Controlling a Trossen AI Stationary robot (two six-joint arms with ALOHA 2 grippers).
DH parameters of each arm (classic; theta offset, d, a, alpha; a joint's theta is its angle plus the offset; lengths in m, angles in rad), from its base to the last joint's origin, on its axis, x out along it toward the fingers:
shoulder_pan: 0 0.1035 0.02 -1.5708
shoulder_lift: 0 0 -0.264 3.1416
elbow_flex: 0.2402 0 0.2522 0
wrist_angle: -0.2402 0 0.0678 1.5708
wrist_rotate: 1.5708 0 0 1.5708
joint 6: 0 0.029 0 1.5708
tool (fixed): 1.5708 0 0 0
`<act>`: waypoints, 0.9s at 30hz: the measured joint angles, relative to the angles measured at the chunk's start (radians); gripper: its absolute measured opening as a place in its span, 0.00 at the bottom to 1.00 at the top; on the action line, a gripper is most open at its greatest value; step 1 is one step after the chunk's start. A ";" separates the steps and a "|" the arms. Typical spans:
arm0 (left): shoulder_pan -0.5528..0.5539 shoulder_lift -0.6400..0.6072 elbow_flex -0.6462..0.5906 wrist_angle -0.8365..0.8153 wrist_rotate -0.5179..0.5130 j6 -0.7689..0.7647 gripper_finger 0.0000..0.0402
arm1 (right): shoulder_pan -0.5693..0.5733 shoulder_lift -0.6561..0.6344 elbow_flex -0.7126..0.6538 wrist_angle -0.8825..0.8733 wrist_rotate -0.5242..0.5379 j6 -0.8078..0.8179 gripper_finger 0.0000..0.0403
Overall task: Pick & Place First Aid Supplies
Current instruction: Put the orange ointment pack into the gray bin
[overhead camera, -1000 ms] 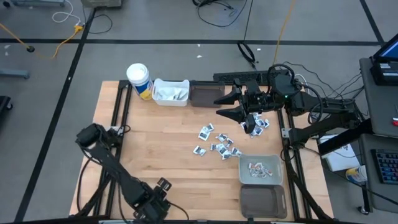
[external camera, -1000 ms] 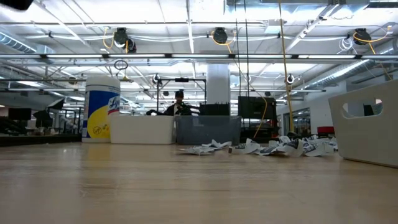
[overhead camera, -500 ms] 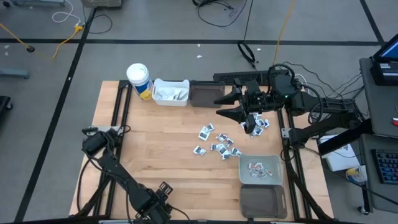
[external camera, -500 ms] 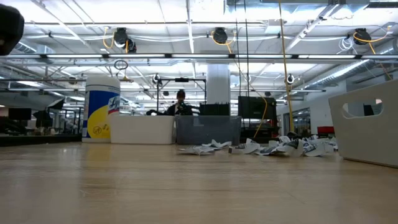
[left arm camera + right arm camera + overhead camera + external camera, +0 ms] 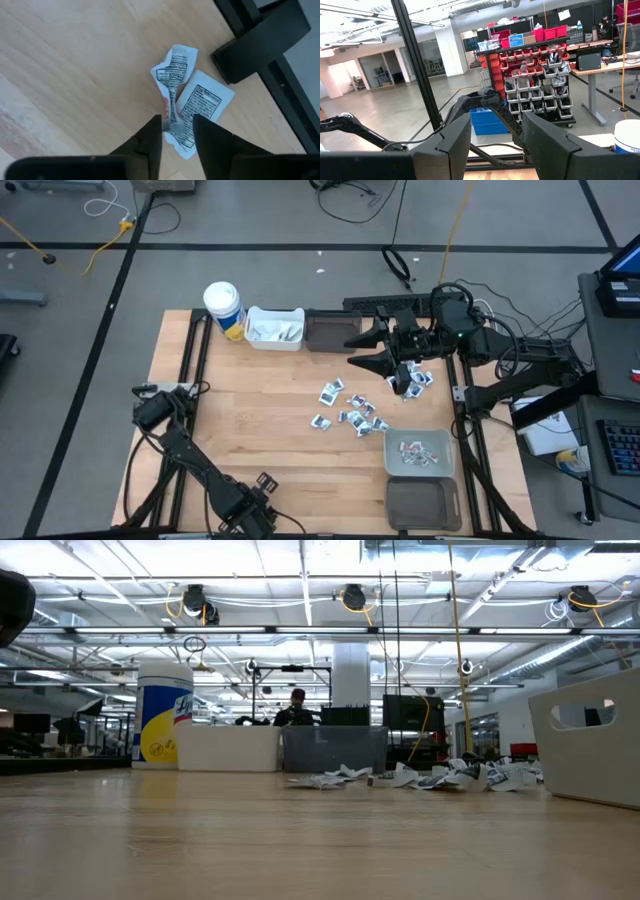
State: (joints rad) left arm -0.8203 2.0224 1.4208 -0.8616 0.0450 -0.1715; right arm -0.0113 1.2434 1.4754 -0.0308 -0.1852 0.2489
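2 printed sachets lie touching on the wooden table [image 5: 60, 75] beside a dark frame bar [image 5: 260, 40]: the crumpled sachet [image 5: 172, 75], long axis in line with the fingers, sits between the narrowly parted jaws of the left gripper [image 5: 177, 122], the flat sachet [image 5: 202, 100] alongside.

Industrial lab/workshop: open ceiling trusses [image 5: 300, 630], red parts-bin racks [image 5: 535, 65], concrete floor [image 5: 300, 280] with taped lines, loose cables.

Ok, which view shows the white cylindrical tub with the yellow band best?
The low view: the white cylindrical tub stands in full side profile, yellow band and blue print visible. The high view shows its lid and some of the blue and yellow side, beside a white plastic bin. Neither wrist view clearly shows it.
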 joint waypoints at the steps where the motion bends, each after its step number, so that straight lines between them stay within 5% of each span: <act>1: 0.001 0.000 0.000 -0.001 0.001 -0.006 0.25 | 0.000 0.000 0.000 0.000 0.000 0.000 0.42; 9: 0.002 0.000 0.000 -0.001 0.006 -0.021 0.02 | 0.000 0.000 0.000 0.000 0.000 0.000 0.42; 18: 0.021 -0.039 0.000 -0.012 -0.034 -0.092 0.01 | 0.000 -0.003 0.000 -0.001 0.000 0.000 0.42; 27: 0.109 -0.267 0.000 -0.025 -0.265 -0.200 0.00 | 0.000 -0.031 0.000 0.000 0.006 0.000 0.42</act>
State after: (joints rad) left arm -0.7117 1.7553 1.4208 -0.8862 -0.2196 -0.3713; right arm -0.0113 1.2125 1.4757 -0.0303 -0.1791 0.2485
